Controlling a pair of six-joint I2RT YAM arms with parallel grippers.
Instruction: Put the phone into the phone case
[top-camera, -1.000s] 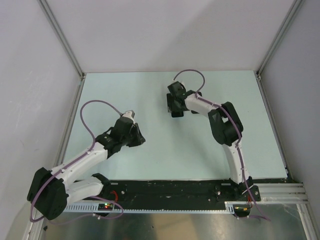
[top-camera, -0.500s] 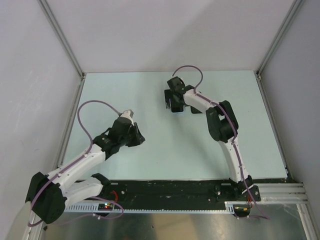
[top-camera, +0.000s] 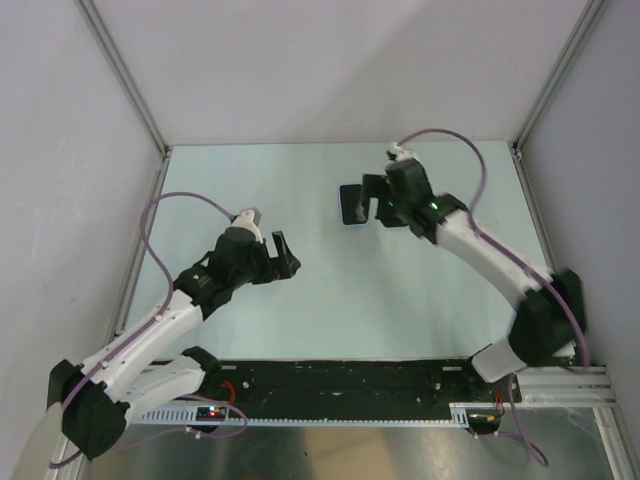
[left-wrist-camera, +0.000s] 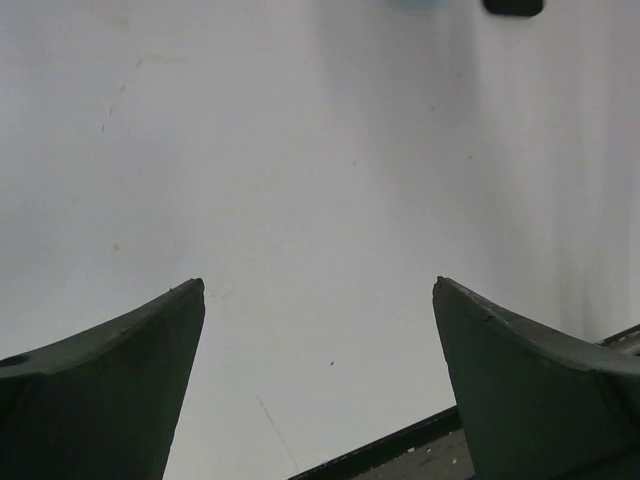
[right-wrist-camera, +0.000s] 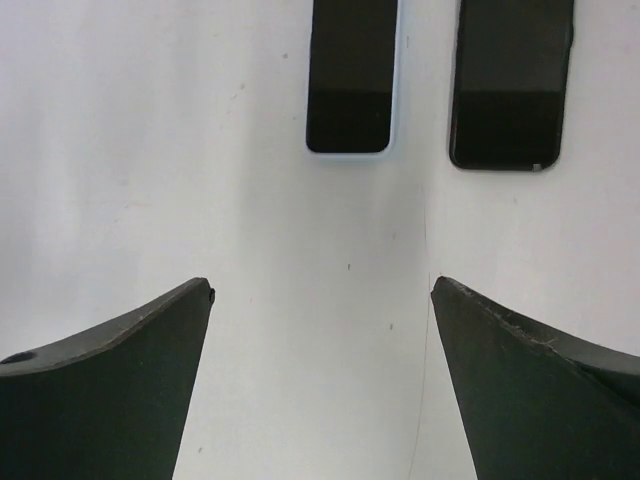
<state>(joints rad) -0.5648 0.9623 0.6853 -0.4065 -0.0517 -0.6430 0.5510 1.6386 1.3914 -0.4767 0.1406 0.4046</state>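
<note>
Pale green tabletop (top-camera: 330, 300) is filling the overhead view, with white walls (top-camera: 330, 70) closing in on three sides. Over the near-left area the left gripper (top-camera: 285, 255) is hanging with its jaws spread and nothing between them. Toward the far middle the right gripper (top-camera: 371, 197) is hovering, equally wide and empty, just beside a dark shape (top-camera: 351, 206).

On the left wrist camera, bare table is showing between gaping fingers, with a black slab (left-wrist-camera: 513, 6) peeking in at the top edge.

On the right wrist camera, two slabs are lying flat side by side, not touching: a pale-edged slab (right-wrist-camera: 350, 75) and the black one. The pale-edged one is a phone, though whether it is already in a case, and what the black one is, I cannot tell.

Whether the right arm is closing in on the slabs or rising away from them I cannot tell. Either way it should be moving without knocking either slab, since the gap to the neighbour is slim. Open table is lying all around, with the walls and the other arm well apart.
</note>
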